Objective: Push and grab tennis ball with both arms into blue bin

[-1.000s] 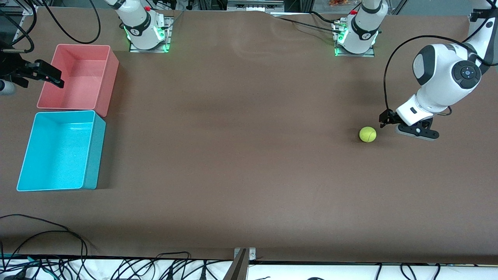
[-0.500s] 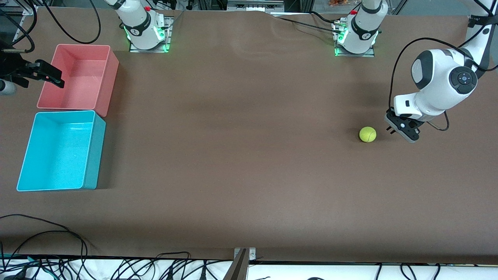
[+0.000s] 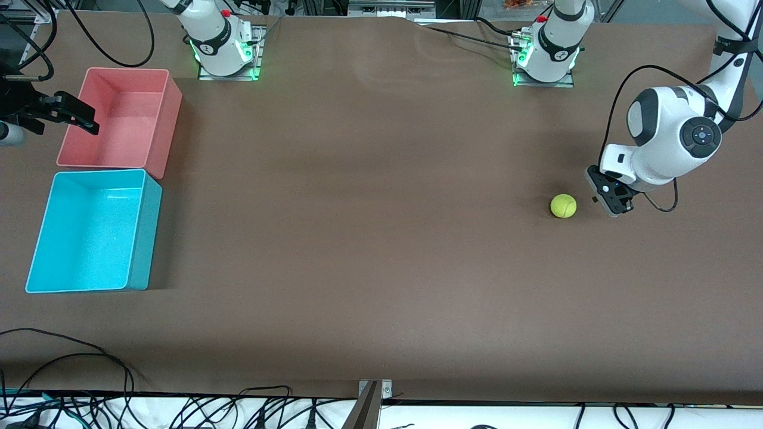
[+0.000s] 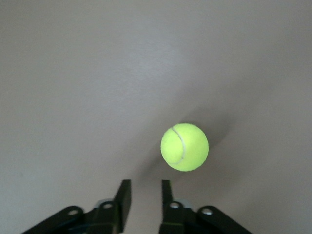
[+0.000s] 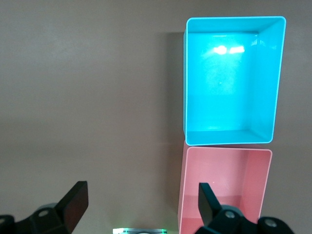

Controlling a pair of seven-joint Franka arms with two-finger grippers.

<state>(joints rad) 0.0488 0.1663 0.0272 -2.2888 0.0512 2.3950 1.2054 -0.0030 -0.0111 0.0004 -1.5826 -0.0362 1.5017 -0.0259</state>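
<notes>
Yellow-green and fuzzy, the tennis ball (image 3: pixel 563 205) rests on the brown desk (image 3: pixel 369 238) toward the left arm's end, well apart from the blue bin (image 3: pixel 36 250), which stands at the right arm's end, nearer to the front camera than the pink bin (image 3: pixel 170 119) just beside it. Left gripper (image 3: pixel 598 196): low over the desk just beside the ball, fingers drawn together and holding nothing; in the left wrist view the ball (image 4: pixel 185 146) lies ahead of the closed gripper (image 4: pixel 146 192), slightly off its centre line and not touching it. The ball thus sits between this gripper and the distant bins, so a push along the desk toward the right arm's end appears to be the step in hand, with the left arm much the nearer of the two. Right gripper (image 3: pixel 77 118): waiting above the pink bin's outer rim, fingers spread wide and empty; the right wrist view shows the gripper (image 5: pixel 141 202) looking down on both bins, neither containing anything. The ball, being round, may roll off line if struck off-centre.
</notes>
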